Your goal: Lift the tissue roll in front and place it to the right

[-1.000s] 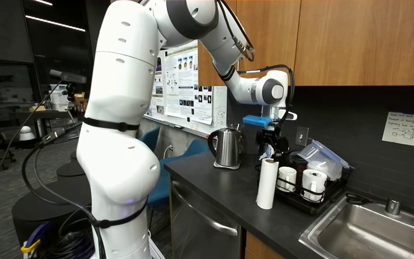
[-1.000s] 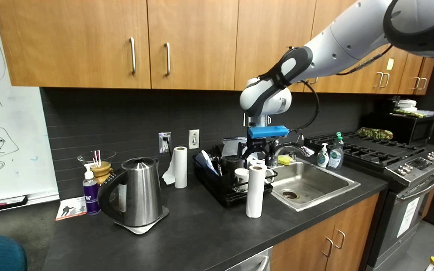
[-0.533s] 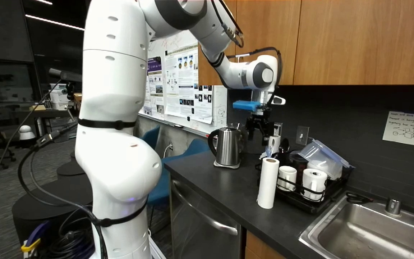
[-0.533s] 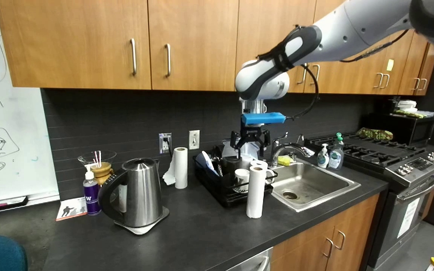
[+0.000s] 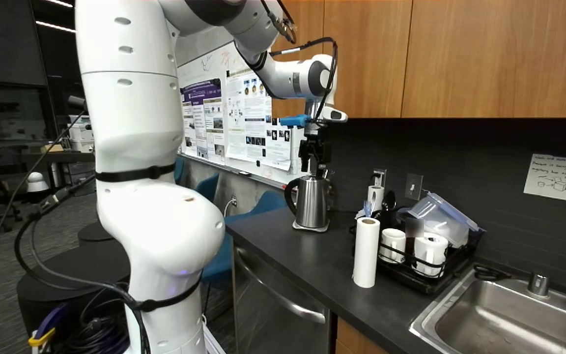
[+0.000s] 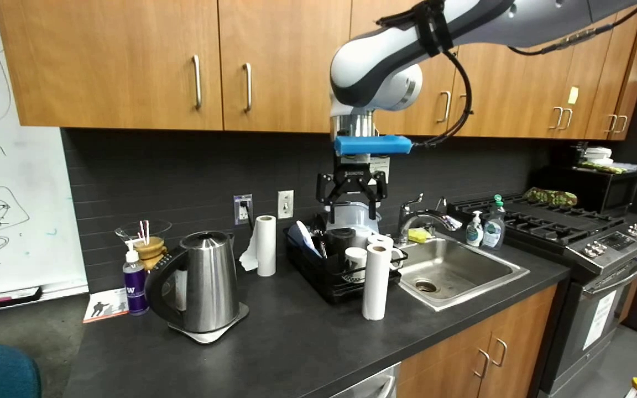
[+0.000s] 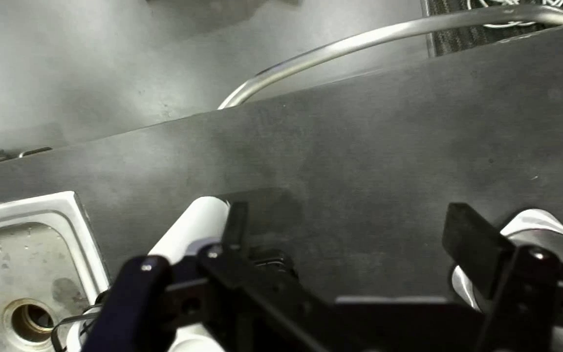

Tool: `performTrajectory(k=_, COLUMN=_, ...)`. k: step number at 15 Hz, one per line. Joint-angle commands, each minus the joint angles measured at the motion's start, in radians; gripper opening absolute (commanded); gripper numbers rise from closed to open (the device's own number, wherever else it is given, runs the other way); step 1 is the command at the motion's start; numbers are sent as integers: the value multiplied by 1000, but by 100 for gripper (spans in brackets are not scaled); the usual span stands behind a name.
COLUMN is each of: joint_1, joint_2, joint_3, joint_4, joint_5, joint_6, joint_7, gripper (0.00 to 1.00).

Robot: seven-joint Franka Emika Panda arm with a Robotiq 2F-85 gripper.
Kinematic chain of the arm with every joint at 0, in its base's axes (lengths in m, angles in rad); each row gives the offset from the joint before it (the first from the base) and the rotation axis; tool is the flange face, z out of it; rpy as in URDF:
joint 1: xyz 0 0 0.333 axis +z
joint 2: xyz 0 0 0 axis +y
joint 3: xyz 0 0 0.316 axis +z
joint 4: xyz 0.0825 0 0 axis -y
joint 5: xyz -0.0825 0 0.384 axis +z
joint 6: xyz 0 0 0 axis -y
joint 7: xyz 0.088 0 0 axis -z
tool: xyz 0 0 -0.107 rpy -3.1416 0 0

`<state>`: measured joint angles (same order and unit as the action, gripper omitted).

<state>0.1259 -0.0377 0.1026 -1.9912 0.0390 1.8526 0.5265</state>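
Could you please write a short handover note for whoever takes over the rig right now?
Gripper: open, nothing held, raised above the counter.
Front tissue roll: upright on the counter, beside the dish rack. A second roll stands nearer the wall.
Done: the front one stands released; whether this is already its target spot, I cannot tell.
Left: confirm the spot; if wrong, grip and move it, otherwise probably nothing.

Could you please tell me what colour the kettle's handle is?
The kettle's handle is black; it shows best in an exterior view.
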Motion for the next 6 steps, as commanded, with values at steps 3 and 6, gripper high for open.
performTrajectory(k=3, joint_1=-5, joint_2=0, joint_3=11, joint_4=-7, joint_5=0, joint_6=-2, joint_7=8, gripper=100)
performTrajectory(k=6, joint_1=-10, joint_2=-1, joint_3=6, joint_4=-8, joint_5=0, joint_6=-2, joint_7=8, gripper=100)
